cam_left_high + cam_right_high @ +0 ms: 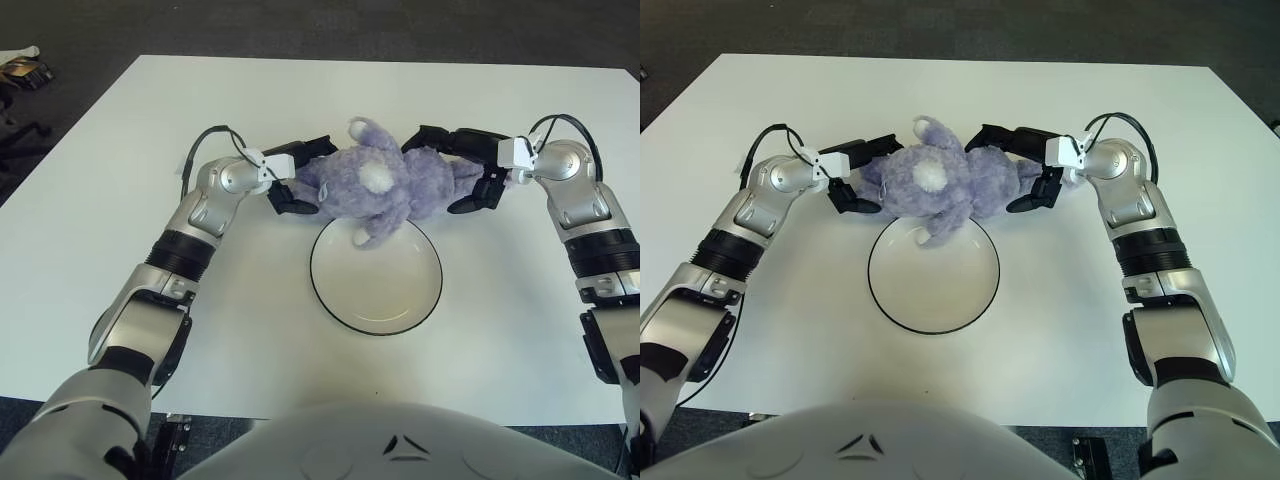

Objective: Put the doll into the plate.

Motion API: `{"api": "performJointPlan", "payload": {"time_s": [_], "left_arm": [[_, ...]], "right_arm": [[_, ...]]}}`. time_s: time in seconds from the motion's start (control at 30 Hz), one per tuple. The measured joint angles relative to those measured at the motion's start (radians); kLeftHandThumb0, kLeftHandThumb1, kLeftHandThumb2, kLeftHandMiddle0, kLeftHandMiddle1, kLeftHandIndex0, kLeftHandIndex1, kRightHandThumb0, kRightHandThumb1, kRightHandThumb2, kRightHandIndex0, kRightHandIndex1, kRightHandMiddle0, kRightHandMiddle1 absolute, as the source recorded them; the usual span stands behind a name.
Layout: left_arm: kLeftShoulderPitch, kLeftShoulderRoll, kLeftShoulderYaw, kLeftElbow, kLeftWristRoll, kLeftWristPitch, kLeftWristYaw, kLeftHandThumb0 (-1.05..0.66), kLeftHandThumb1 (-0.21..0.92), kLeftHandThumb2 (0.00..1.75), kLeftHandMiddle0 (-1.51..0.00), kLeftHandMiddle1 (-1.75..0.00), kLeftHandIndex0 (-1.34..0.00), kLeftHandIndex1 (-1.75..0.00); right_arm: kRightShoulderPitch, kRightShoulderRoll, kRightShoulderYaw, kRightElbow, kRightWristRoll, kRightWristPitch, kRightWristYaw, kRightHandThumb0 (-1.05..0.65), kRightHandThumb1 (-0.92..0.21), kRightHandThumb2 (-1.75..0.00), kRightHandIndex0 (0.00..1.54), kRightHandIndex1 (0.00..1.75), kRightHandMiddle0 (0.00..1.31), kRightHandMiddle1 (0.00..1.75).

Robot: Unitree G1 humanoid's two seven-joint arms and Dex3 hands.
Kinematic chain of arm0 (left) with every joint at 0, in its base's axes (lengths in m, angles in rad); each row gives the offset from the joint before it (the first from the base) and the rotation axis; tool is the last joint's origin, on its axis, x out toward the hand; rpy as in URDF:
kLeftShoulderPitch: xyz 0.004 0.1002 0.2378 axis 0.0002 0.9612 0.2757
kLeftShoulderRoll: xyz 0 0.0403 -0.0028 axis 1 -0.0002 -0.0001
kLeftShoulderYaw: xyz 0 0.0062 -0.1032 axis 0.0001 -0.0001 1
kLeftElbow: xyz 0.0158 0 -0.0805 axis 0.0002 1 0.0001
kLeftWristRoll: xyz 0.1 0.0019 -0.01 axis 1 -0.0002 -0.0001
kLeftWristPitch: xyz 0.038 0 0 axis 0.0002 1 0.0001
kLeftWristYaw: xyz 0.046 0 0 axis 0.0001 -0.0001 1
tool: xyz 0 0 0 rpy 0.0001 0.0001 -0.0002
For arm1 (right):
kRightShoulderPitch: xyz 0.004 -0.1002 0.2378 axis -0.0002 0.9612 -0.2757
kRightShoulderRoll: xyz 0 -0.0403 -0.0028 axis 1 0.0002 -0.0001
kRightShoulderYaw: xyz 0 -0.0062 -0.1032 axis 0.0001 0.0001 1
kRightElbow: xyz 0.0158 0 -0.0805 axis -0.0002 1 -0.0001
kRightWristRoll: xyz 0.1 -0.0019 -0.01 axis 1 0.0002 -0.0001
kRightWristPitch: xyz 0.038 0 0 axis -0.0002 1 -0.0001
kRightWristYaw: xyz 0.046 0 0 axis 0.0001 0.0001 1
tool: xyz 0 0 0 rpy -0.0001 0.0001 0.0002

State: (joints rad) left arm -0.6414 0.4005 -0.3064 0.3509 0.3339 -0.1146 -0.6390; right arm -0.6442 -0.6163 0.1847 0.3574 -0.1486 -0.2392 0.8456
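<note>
Purple plush doll [385, 185] at frame centre, lying between left hand [292, 176] and right hand [468, 170] – fingers still open at both ends – overhanging far rim of white plate [330, 298]. Best drawn nearer evenly, then lowered.

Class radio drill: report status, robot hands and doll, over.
Left robot hand and right robot hand stand open around fluffy purple plush doll. Doll at far rim of white black-rimmed plate. Nothing blocking.

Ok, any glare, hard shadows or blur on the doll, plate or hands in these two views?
Left eye view: even light, no glare on the plate, soft shadow under the doll, left hand and right hand crisp. Right eye view: the same, no blur.
</note>
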Motion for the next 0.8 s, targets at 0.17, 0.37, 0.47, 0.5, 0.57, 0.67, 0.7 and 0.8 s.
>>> {"api": "performJointPlan", "payload": {"time_s": [0.17,0.37,0.47,0.5,0.57,0.67,0.7,0.8], "left_arm": [[-0.006,0.001,-0.007,0.017,-0.005,-0.01,-0.013,-0.7,0.29,0.97,0.0,-0.7,0.0,-0.78],[-0.011,0.006,-0.014,0.027,-0.004,-0.021,-0.02,-0.7,0.3,0.98,0.0,-0.72,0.0,-0.79],[-0.016,0.009,-0.019,0.03,-0.001,-0.027,-0.022,-0.72,0.32,0.98,0.0,-0.73,0.0,-0.81],[-0.018,0.011,-0.022,0.032,0.003,-0.032,-0.022,-0.72,0.33,0.97,0.0,-0.74,0.0,-0.81],[-0.022,0.015,-0.029,0.036,0.012,-0.043,-0.022,-0.73,0.34,0.96,0.0,-0.76,0.0,-0.82],[-0.027,0.026,-0.045,0.041,0.032,-0.066,-0.022,-0.75,0.35,0.95,0.0,-0.81,0.0,-0.83],[-0.028,0.03,-0.05,0.043,0.039,-0.076,-0.022,-0.76,0.36,0.94,0.0,-0.82,0.0,-0.84],[-0.033,0.039,-0.059,0.048,0.058,-0.099,-0.022,-0.77,0.36,0.93,0.0,-0.86,0.0,-0.86]], "right_arm": [[-0.002,0.008,0.002,0.028,0.001,-0.009,-0.008,-0.56,-0.07,-1.14,0.0,0.48,0.0,0.89],[-0.014,0.012,0.017,0.05,-0.001,-0.003,-0.006,-0.51,-0.07,-1.15,0.0,0.44,0.0,0.9],[-0.026,0.012,0.027,0.06,-0.009,0.0,-0.007,-0.53,-0.08,-1.15,0.0,0.41,0.0,0.9],[-0.03,0.012,0.032,0.063,-0.016,0.0,-0.008,-0.53,-0.08,-1.15,0.0,0.4,0.0,0.9],[-0.037,0.012,0.039,0.067,-0.028,0.0,-0.011,-0.54,-0.09,-1.15,0.0,0.39,0.0,0.89],[-0.045,0.012,0.049,0.075,-0.048,-0.011,-0.022,-0.57,-0.12,-1.12,0.0,0.37,0.0,0.89],[-0.048,0.012,0.054,0.08,-0.057,-0.015,-0.027,-0.58,-0.12,-1.12,0.0,0.36,0.0,0.89],[-0.055,0.012,0.065,0.097,-0.075,-0.024,-0.039,-0.58,-0.13,-1.11,0.0,0.37,0.0,0.91]]}}
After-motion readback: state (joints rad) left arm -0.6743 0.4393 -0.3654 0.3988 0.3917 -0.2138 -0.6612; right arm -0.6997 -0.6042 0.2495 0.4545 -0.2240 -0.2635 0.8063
